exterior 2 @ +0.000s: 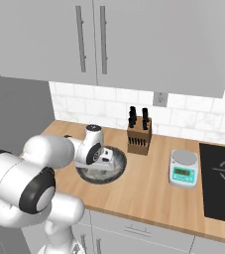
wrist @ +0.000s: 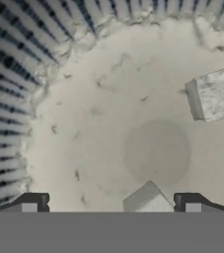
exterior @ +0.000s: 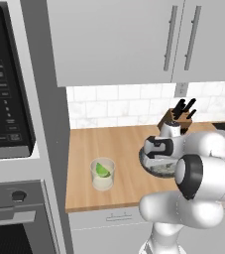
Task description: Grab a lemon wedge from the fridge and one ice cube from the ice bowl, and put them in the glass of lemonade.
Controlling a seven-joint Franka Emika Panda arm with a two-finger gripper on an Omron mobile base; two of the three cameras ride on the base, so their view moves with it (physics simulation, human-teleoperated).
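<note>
The dark ribbed ice bowl (exterior: 153, 167) (exterior 2: 115, 165) stands on the wooden counter, and my hand reaches down into it. Seen from the hand, my gripper (wrist: 111, 205) is open just above the pale bowl floor (wrist: 98, 123). One ice cube (wrist: 147, 200) lies between the fingertips, closer to the right one. Another ice cube (wrist: 214, 94) rests further off at the right. To the left of the bowl is the glass of lemonade (exterior: 102, 181), with the yellow-green lemon wedge (exterior: 102, 170) sitting inside it. The fridge is out of view.
A knife block (exterior 2: 139, 135) (exterior: 175, 116) stands behind the bowl against the tiled wall. A white scale (exterior 2: 183, 168) and a black cooktop (exterior 2: 223, 181) lie to the right. The grey oven column (exterior: 7, 99) borders the counter's left end. Grey cabinets (exterior 2: 134, 39) hang overhead.
</note>
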